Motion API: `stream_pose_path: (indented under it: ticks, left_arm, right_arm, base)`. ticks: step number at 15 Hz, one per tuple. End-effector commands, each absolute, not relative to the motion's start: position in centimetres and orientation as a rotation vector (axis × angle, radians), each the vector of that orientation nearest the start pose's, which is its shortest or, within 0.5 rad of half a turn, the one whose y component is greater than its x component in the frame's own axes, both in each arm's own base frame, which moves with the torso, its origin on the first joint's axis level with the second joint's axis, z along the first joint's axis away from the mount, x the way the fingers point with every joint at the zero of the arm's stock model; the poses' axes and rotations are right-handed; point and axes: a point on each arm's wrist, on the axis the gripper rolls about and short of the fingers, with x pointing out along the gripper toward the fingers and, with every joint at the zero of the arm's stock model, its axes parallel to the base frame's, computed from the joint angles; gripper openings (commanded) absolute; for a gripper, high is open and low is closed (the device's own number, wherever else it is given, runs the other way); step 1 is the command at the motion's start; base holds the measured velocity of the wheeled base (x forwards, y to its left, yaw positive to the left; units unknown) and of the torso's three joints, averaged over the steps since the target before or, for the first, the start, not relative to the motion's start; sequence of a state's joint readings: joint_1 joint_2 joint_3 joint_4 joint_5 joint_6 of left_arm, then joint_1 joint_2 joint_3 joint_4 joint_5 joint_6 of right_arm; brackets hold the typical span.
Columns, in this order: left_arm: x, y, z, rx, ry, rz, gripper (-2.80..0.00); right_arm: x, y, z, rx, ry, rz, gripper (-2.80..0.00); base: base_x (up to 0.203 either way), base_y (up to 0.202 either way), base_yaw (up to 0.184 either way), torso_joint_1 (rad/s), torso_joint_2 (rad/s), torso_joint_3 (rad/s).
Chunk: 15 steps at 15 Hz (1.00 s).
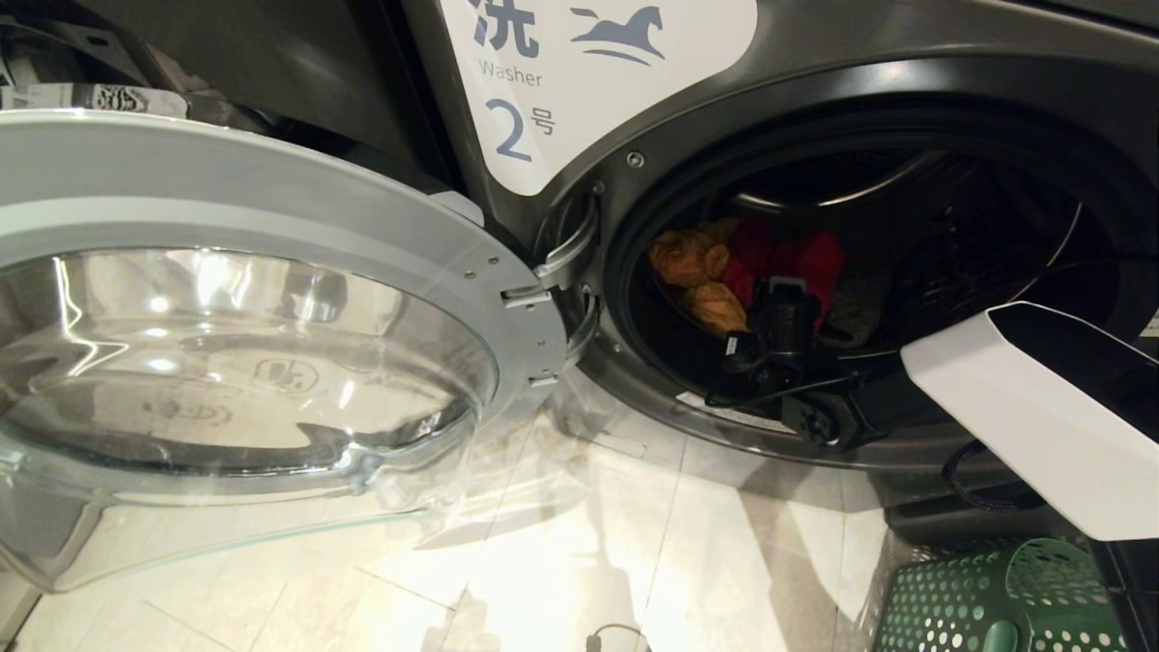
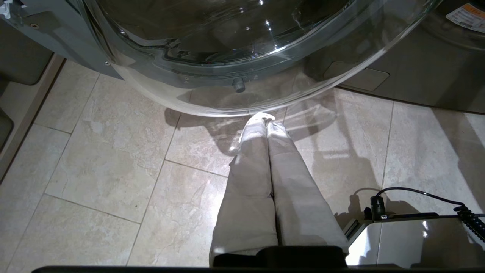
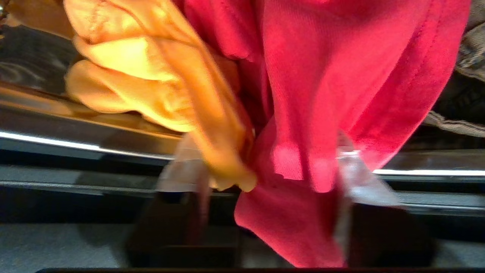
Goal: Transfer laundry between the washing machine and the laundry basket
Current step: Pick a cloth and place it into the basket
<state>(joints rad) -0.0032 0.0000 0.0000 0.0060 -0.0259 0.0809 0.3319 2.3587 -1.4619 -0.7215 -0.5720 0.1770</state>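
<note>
Head view shows the right gripper (image 1: 780,312) reaching into the washing machine (image 1: 869,54), fingers spread around red and yellow laundry (image 3: 303,113); unloading is underway, and next it must pinch firmly, then carry to the basket (image 1: 978,598).

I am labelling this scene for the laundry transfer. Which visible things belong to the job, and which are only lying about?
Job:
- washing machine, door open
- red garment and yellow garment in the drum, between the right gripper's fingers
- grey-green garment
- laundry basket

Not involved:
- left gripper, parked
- floor cable
</note>
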Motion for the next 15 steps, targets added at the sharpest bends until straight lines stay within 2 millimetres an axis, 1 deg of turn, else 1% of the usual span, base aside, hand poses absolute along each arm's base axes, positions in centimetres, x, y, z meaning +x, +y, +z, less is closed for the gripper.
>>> stream_pose_path:
  ticks: [1, 4, 6, 8, 9, 11, 12, 13, 15]
  left_arm:
    - [-2.3, -0.1, 7.5, 0.081, 0.005, -0.029, -2.80]
    - [-2.3, -0.1, 7.5, 0.081, 0.005, -0.029, -2.80]
    - [-2.3, -0.1, 7.5, 0.081, 0.005, -0.029, -2.80]
    - [-2.3, -0.1, 7.5, 0.081, 0.005, -0.029, -2.80]
    - [-2.3, -0.1, 7.5, 0.081, 0.005, -0.029, -2.80]
    - [-2.3, -0.1, 7.5, 0.081, 0.005, -0.029, -2.80]
    - [-2.3, -0.1, 7.5, 0.081, 0.005, -0.029, -2.80]
    - [-2.3, -0.1, 7.5, 0.080, 0.005, -0.029, -2.80]
    - [-2.3, -0.1, 7.5, 0.081, 0.005, -0.029, -2.80]
  right_arm:
    - [45.6, 14.5, 10.4, 0.107, 0.135, -0.254, -2.80]
    - [45.6, 14.5, 10.3, 0.112, 0.135, -0.254, -2.80]
    - [45.6, 14.5, 10.6, 0.115, 0.128, -0.256, -2.80]
    - [45.4, 14.4, 11.5, 0.118, 0.111, -0.256, -2.80]
    - [45.1, 14.4, 12.5, 0.123, 0.094, -0.253, -2.80]
    - [44.0, 14.8, 14.8, 0.139, 0.056, -0.237, -2.80]
    - [43.3, 15.2, 15.6, 0.143, 0.047, -0.227, -2.80]
    - [42.2, 15.6, 16.0, 0.139, 0.052, -0.220, -2.80]
    - [40.2, 16.4, 16.1, 0.126, 0.073, -0.215, -2.80]
  base:
    - [0.000, 0.000, 0.000, 0.000, 0.00, 0.000]
    - [0.000, 0.000, 0.000, 0.000, 0.00, 0.000]
    - [0.000, 0.000, 0.000, 0.000, 0.00, 0.000]
    - [0.000, 0.000, 0.000, 0.000, 0.00, 0.000]
    - [0.000, 0.000, 0.000, 0.000, 0.00, 0.000]
    - [0.000, 0.000, 0.000, 0.000, 0.00, 0.000]
    - [0.000, 0.000, 0.000, 0.000, 0.00, 0.000]
    - [0.000, 0.000, 0.000, 0.000, 0.00, 0.000]
    - [0.000, 0.000, 0.000, 0.000, 0.00, 0.000]
